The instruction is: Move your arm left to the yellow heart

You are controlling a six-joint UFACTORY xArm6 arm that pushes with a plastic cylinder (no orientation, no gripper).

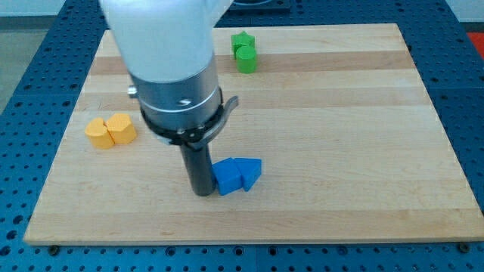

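**Tip beside the blue blocks, yellow heart off toward the left edge**

Rod and arm housing fill the upper middle of the camera view, hanging over the wooden board [340, 113]. The white and grey body of the arm [170, 68] narrows into the dark rod, and my tip [203, 193] sits on the board near its bottom edge, a little left of centre. There are no jaws on this rig, only the straight rod, so nothing is spread or pinched.

Just to the right of my tip lie two blue blocks [237, 175], a cube and a triangle beyond it. The cube's left face appears to touch the rod, though the exact contact is hard to make out.

The yellow heart [110, 131] rests near the board's left edge, about halfway between the top and bottom edges. It is up and to the left of my tip, well apart from it, with bare wood between. Its two lobes point roughly toward the view's left and top.

Two green blocks [244, 51], a star and a round one, stand together near the top edge, slightly right of the arm housing and well apart from the other blocks.

Around the board runs a blue perforated bench surface [30, 91], visible on all sides of the view.
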